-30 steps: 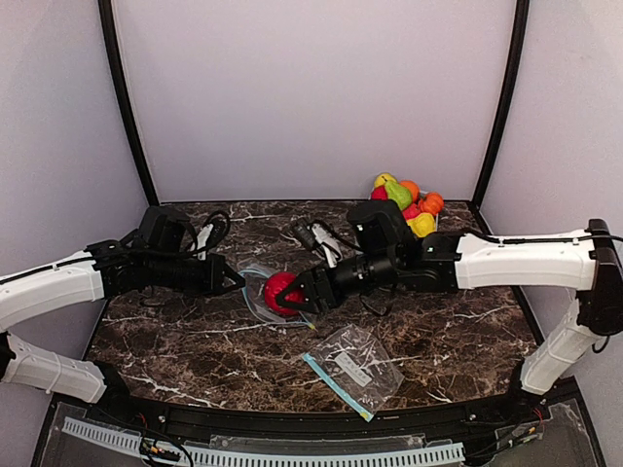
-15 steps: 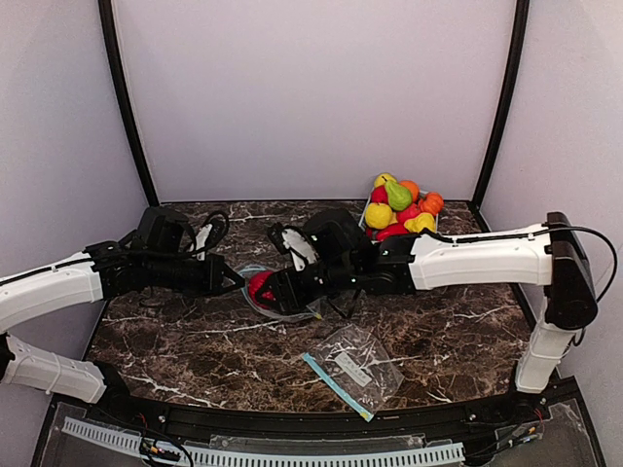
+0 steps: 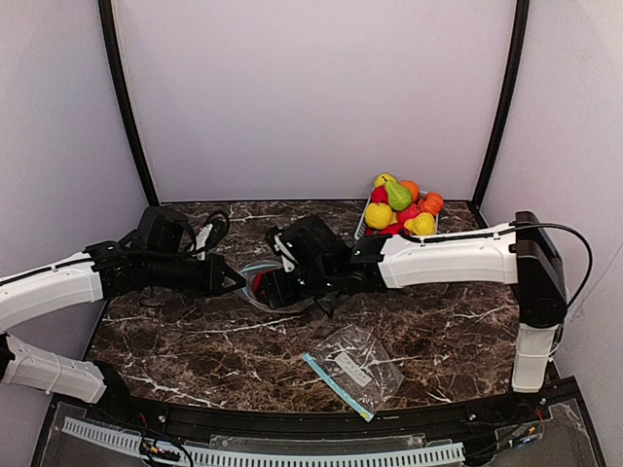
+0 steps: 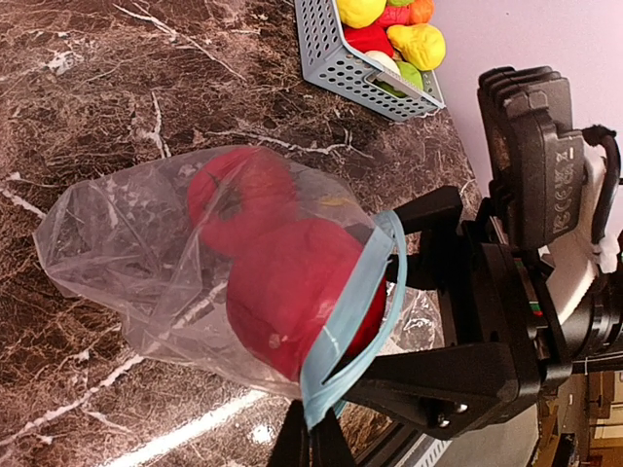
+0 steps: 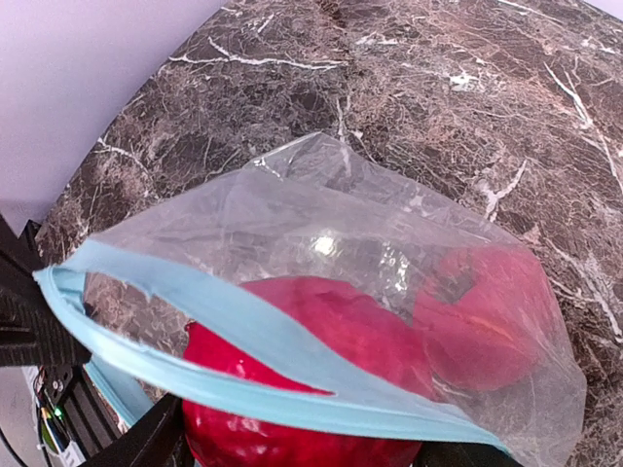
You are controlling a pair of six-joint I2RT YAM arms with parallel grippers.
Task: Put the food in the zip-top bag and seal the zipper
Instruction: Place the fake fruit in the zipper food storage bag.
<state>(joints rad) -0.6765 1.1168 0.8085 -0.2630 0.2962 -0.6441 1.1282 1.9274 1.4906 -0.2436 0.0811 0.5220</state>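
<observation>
A clear zip-top bag [image 4: 146, 233] with a light-blue zipper strip [image 4: 355, 292] lies on the dark marble table. My left gripper [image 4: 311, 449] is shut on the lower corner of the strip and holds the mouth open. My right gripper [image 5: 302, 449] reaches into the mouth, shut on a big red toy fruit [image 5: 321, 341] that sits half inside. Another red fruit [image 5: 487, 321] lies deeper in the bag. From above, the two grippers meet at the bag [image 3: 255, 284], and the right gripper [image 3: 266, 287] covers most of it.
A grey slatted basket [image 4: 341, 60] holding several red, green, orange and yellow toy fruits [image 3: 399, 206] stands at the back right. A second, flat zip-top bag [image 3: 355, 365] lies near the front edge. Black frame posts rise at both back corners.
My right arm has stretched leftward and carried the red fruit from beside the bag into its mouth. The left arm has stayed still, holding the zipper strip.
</observation>
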